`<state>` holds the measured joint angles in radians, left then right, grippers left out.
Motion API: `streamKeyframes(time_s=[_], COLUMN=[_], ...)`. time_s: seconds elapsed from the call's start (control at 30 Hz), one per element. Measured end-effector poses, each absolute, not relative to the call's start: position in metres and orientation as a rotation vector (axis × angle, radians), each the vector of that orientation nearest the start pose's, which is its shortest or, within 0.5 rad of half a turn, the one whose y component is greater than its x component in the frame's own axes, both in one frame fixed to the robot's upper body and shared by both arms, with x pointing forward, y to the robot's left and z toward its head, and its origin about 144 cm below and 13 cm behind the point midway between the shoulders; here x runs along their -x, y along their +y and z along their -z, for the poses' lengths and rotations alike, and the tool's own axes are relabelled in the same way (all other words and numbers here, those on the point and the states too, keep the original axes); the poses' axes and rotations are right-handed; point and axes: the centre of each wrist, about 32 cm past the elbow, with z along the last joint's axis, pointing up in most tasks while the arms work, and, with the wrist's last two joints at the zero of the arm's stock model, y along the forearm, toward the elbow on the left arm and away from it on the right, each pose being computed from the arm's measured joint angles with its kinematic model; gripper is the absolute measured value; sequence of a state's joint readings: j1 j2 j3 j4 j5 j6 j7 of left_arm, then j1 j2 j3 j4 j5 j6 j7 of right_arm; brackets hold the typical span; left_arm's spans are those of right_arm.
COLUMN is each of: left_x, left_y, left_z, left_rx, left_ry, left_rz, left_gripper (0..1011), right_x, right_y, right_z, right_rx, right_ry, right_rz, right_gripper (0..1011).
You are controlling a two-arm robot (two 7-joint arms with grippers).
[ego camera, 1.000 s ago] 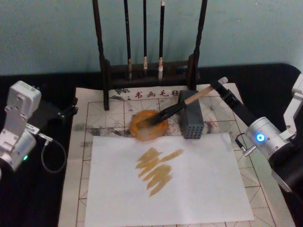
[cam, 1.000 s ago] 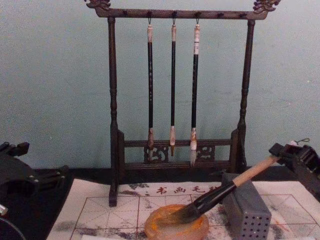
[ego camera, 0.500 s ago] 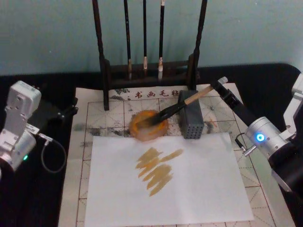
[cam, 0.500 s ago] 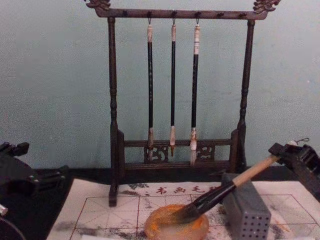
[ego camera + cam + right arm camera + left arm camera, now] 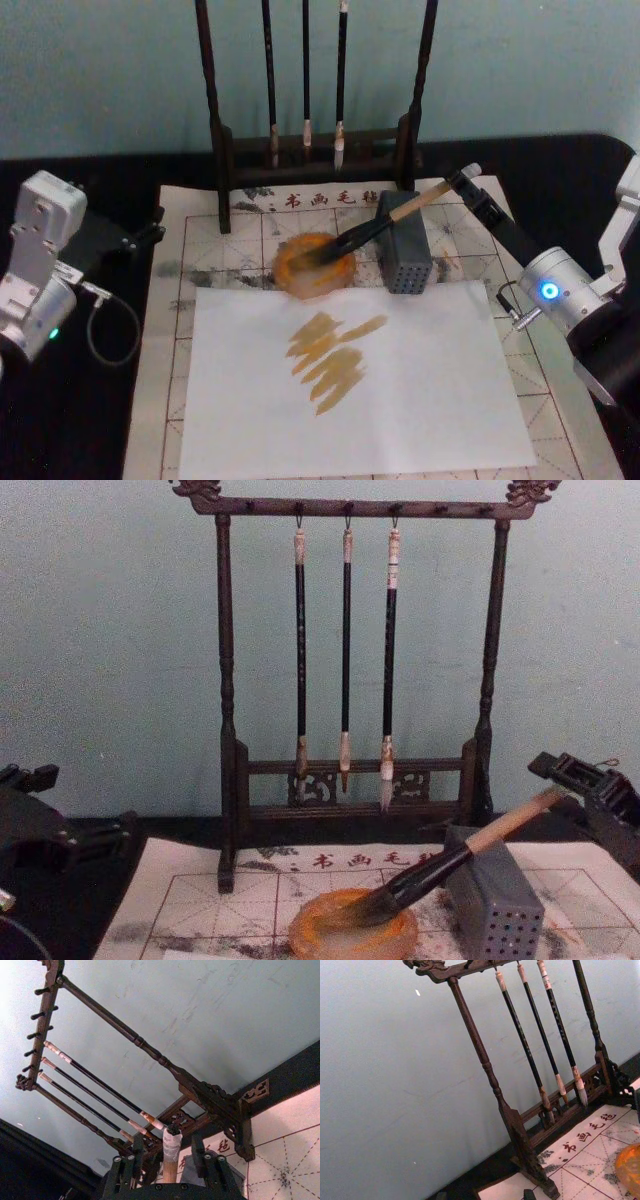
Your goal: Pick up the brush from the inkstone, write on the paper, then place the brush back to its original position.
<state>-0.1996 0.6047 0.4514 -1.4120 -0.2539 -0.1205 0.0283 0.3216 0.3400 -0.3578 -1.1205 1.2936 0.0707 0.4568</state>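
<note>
Brush [image 5: 372, 228] bristles in inkstone [image 5: 314, 265], right end effector [image 5: 466, 183] apparently released, teal wall, gridded felt mat [image 5: 240, 240]

Inkstone [image 5: 314, 264]: orange-tan. Brush [image 5: 375, 229]: pale wooden handle, black ferrule, dark bristles. Paper [image 5: 250, 240]: white, red grid, red characters, grey smudges. Perforated block [image 5: 403, 256]: grey, dotted.

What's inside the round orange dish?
The big wooden-handled brush's dark bristles rest inside the round orange dish. Its handle leans on the grey perforated block. The dish floor beneath the bristles is covered.
</note>
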Motion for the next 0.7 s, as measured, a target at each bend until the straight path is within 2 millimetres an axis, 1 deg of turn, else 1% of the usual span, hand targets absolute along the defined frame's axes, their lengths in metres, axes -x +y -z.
streamKeyframes(time_s=[0.03, 0.07, 0.13, 0.17, 0.2, 0.3, 0.43, 0.7], left_x=[-0.4886, -0.4886, -0.4886, -0.4886, -0.4886, -0.4886, -0.4886, -0.4886], left_y=[0.3097, 0.3097, 0.3097, 0.3097, 0.3097, 0.3097, 0.3097, 0.3097], left_z=[-1.1398, -1.1398, -1.1398, -1.1398, -1.1398, -1.1398, -1.1398, -1.1398], left_rx=[-0.304, -0.304, -0.304, -0.304, -0.305, -0.304, -0.304, -0.304], left_ry=[-0.285, -0.285, -0.285, -0.285, -0.285, -0.285, -0.285, -0.285], left_rz=[-1.248, -1.248, -1.248, -1.248, -1.248, -1.248, -1.248, -1.248], left_gripper=[1001, 1001, 1001, 1001, 1001, 1001, 1001, 1001], right_x=[-0.5316, -0.5317, -0.5316, -0.5316, -0.5316, -0.5316, -0.5316, -0.5316], right_y=[-0.2758, -0.2758, -0.2758, -0.2758, -0.2758, -0.2758, -0.2758, -0.2758], right_z=[-1.1043, -1.1043, -1.1043, -1.1043, -1.1043, -1.1042, -1.1042, -1.1042], right_rx=[-0.553, -0.553, -0.553, -0.553, -0.553, -0.553, -0.553, -0.553], right_ry=[0.766, 0.766, 0.766, 0.766, 0.766, 0.766, 0.766, 0.766], right_rz=[0.955, 0.955, 0.955, 0.955, 0.955, 0.955, 0.955, 0.955], right_gripper=[630, 687, 731, 787, 798, 895, 990, 1002])
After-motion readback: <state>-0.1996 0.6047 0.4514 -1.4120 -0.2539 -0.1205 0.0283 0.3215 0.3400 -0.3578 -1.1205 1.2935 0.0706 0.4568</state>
